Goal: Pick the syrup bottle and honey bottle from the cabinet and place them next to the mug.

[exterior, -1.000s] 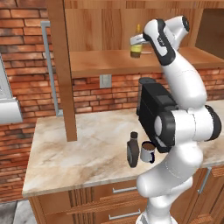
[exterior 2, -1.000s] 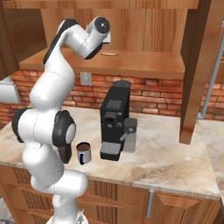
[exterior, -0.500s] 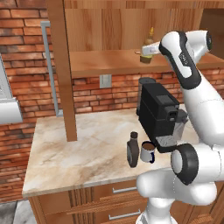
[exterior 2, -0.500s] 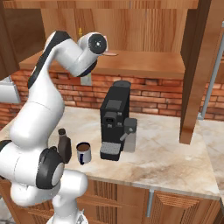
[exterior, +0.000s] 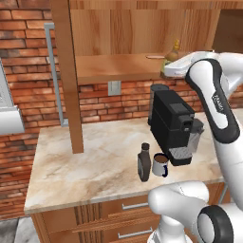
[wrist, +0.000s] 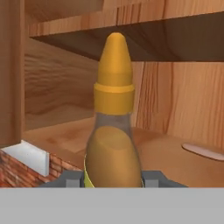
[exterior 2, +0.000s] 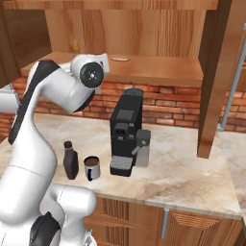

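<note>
The honey bottle (wrist: 113, 131), amber with a pointed yellow cap, stands upright between my gripper's (wrist: 112, 179) two finger tips, which are shut on its lower body. In the left base view the honey bottle (exterior: 174, 50) pokes up above my white hand at the right front end of the cabinet (exterior: 118, 66) shelf. Its yellow tip (exterior 2: 75, 46) shows behind the arm in the right base view. The dark syrup bottle (exterior: 144, 163) stands on the counter right beside the white mug (exterior: 160, 165). From the right base view the syrup bottle (exterior 2: 70, 161) sits left of the mug (exterior 2: 92, 168).
A black coffee machine (exterior: 173, 123) stands just behind the mug, under the shelf. An open cabinet door hangs over the marble counter (exterior: 95, 161) at the left. A small pale disc (exterior 2: 120, 59) lies on the shelf board.
The arm has swung the honey bottle along the shelf front, rightward in the left base view, clear of the cabinet's middle. The syrup bottle and mug have stayed put.
</note>
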{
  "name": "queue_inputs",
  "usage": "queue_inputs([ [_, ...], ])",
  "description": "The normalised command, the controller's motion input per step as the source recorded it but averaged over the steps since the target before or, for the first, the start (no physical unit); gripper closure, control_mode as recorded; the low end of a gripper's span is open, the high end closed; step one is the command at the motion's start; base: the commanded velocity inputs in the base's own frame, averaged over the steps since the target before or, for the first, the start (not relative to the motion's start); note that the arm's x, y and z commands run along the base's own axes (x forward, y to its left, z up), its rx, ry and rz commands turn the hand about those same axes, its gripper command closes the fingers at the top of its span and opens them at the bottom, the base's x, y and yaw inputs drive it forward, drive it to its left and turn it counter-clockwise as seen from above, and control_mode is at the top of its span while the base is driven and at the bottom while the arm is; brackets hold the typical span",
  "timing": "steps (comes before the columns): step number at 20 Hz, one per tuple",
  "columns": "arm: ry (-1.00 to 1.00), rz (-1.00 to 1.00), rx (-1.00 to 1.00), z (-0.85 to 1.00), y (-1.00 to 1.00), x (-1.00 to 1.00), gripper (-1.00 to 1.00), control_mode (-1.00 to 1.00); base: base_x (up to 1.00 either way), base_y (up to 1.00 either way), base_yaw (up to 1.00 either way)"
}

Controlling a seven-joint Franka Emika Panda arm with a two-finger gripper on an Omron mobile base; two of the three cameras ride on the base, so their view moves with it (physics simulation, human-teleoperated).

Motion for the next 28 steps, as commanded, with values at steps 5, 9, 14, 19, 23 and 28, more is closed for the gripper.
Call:
queue_inputs([
  [5,0.0,-0.08,0.0,0.1,0.12,-0.96,1.0,-1.0,0.0,0.0,0.0],
  [9,0.09,-0.17,-0.06,0.29,0.36,-0.76,1.0,-1.0,0.0,0.0,0.0],
  [14,0.19,-0.23,-0.1,0.08,0.5,-0.52,1.0,-1.0,0.0,0.0,0.0],
  [19,0.12,-0.27,-0.08,0.0,0.36,-0.43,1.0,-1.0,0.0,0.0,0.0],
  [23,0.01,-0.23,-0.03,-0.07,0.13,-0.33,1.0,-1.0,0.0,0.0,0.0],
  [28,-0.01,-0.16,0.0,-0.31,0.15,-0.08,1.0,-1.0,0.0,0.0,0.0],
])
